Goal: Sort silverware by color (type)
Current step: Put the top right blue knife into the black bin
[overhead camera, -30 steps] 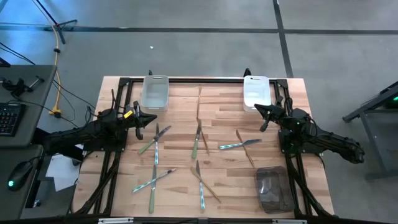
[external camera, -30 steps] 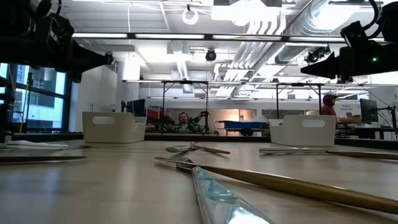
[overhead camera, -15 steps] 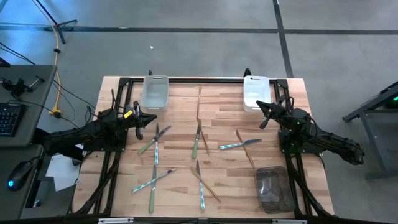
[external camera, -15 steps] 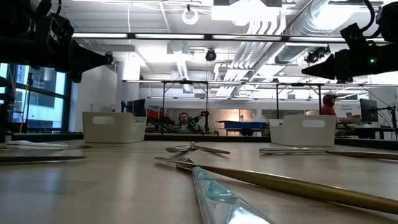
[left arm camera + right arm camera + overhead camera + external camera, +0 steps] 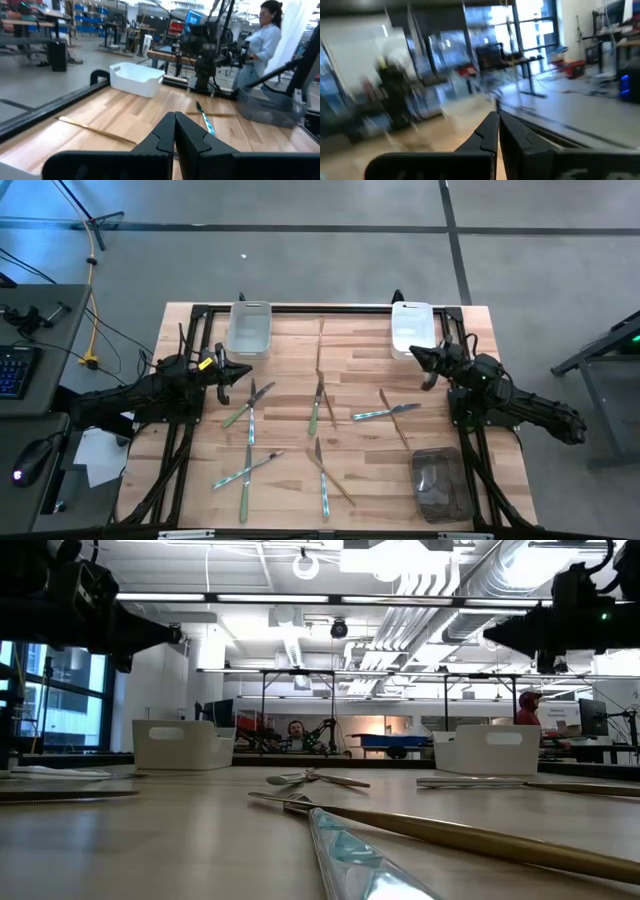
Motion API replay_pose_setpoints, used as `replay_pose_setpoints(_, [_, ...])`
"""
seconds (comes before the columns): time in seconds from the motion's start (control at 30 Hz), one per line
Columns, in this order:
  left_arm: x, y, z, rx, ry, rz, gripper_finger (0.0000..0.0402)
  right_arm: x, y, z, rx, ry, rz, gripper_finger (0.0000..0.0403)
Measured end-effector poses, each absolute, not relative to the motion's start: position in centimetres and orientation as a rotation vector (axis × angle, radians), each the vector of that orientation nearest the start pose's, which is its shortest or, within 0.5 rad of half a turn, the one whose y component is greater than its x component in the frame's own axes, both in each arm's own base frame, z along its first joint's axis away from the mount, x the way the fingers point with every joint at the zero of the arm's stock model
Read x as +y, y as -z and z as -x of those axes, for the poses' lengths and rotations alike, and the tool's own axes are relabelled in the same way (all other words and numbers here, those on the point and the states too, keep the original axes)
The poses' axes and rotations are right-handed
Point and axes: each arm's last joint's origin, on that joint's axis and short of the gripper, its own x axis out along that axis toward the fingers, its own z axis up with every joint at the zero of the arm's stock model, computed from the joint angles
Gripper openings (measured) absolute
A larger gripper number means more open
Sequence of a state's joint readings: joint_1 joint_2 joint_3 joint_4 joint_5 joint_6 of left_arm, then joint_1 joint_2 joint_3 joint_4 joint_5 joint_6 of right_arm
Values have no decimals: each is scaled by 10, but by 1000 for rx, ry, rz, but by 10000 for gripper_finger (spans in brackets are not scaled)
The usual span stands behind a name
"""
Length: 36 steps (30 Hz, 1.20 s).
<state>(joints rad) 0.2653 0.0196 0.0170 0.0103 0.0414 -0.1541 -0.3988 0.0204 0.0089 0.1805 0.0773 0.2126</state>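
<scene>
The silverware lies loose on the wooden table (image 5: 290, 435). There are blue-green and silver pieces at the left (image 5: 250, 405), in the middle (image 5: 315, 408) and at the right (image 5: 385, 412), with gold pieces (image 5: 395, 425) among them. More pieces lie nearer the front edge (image 5: 246, 470). My left gripper (image 5: 240, 370) hovers shut over the table's left side, holding nothing. My right gripper (image 5: 415, 353) hovers shut by the white bin at the far right, also holding nothing. In the left wrist view the shut fingers (image 5: 175, 132) point across the table at a gold piece (image 5: 95, 131) and a blue knife (image 5: 205, 120).
A pale bin (image 5: 250, 328) stands at the far left, a white bin (image 5: 412, 328) at the far right and a dark clear bin (image 5: 438, 485) at the near right. A black frame runs along the table's edges (image 5: 320, 308). A person (image 5: 260, 45) stands beyond the table.
My right gripper has rolled about the line it points along and tipped its fingers a little upward. It has stayed in place above the table's right side and kept shut.
</scene>
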Motion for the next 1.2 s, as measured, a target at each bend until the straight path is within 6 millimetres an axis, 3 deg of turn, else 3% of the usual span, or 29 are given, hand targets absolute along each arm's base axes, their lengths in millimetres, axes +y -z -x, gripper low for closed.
replay_pose_setpoints(0.2, [24,-168,-95,-16,-218,115,1,-40,-188,-89,-294,431,-270,0])
replay_pose_setpoints(0.33, [25,-168,-95,-13,-222,94,1,-38,-182,-96,-214,319,-371,0])
replay_pose_setpoints(0.47, [25,-168,-95,-13,-222,91,1,-38,-181,-106,-116,316,-399,0])
replay_pose_setpoints(1.0, [26,-162,-99,63,-241,84,1,-20,-176,-189,606,189,-217,5])
replay_pose_setpoints(1.2, [27,-161,-100,80,-255,86,1,-6,-173,-217,860,160,-174,75])
